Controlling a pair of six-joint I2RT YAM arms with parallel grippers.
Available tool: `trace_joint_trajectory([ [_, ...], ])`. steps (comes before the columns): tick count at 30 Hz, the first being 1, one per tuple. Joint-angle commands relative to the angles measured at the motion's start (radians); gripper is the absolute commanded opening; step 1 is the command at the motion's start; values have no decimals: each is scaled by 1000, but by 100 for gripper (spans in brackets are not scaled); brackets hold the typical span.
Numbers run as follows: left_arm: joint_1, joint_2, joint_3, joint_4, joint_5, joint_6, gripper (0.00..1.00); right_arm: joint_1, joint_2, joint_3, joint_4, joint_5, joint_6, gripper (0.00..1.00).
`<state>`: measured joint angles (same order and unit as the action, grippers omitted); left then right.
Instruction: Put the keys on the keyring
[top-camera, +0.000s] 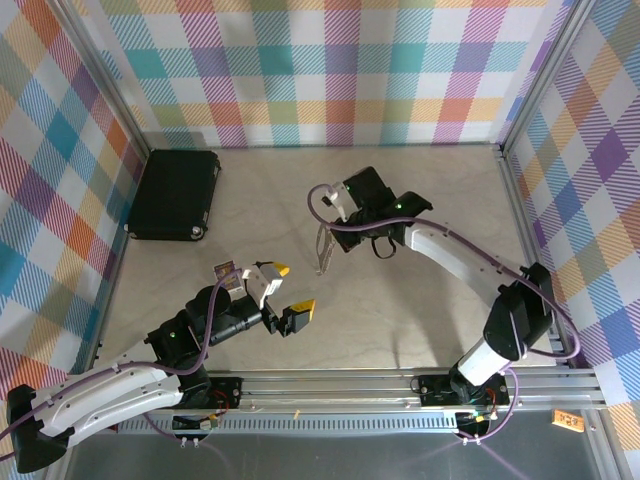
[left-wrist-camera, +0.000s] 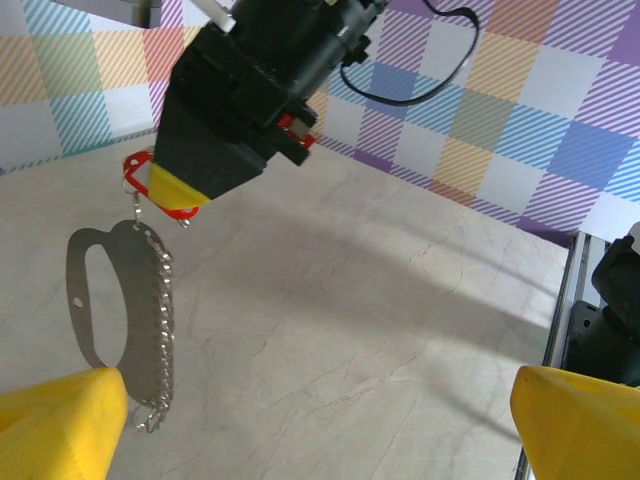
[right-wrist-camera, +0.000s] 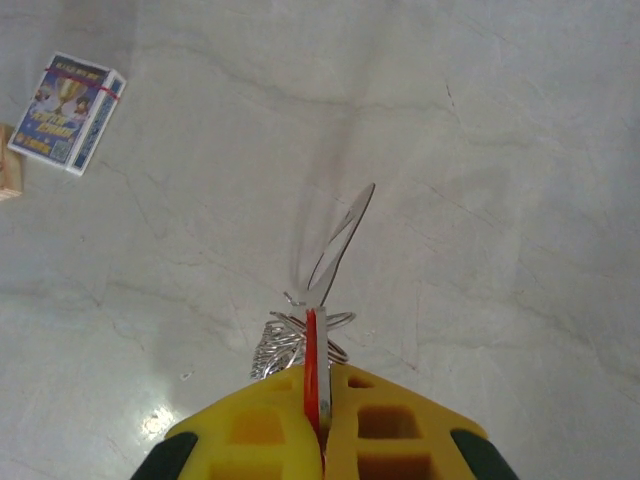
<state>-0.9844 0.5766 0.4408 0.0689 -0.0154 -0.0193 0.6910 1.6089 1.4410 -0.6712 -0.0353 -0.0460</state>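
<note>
Nearest: left end effector (top-camera: 288, 290), spread wide, empty. Beyond: right end effector (left-wrist-camera: 175, 188) clamped on red clip (right-wrist-camera: 312, 380), keyring (left-wrist-camera: 100, 300) dangling beneath. Aside on worktop (top-camera: 400, 300): black case (top-camera: 175, 193), small card box (right-wrist-camera: 68, 112).

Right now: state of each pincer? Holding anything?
Left pincer: open, holding nothing.
Right pincer: closed on the red clip, with the keyring hanging beneath it.
</note>
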Motion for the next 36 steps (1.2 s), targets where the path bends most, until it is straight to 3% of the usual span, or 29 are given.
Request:
trace_joint_trajectory([
  [1,1,-9,17,-21,-14,-17,98,-14,30,64,62,-48,27,0],
  [13,1,-26,39,-53,-26,-14,99,-39,85,42,95,-81,54,0],
  [36,1,15,68,-33,-25,7,100,-50,-108,-301,174,-170,162,0],
])
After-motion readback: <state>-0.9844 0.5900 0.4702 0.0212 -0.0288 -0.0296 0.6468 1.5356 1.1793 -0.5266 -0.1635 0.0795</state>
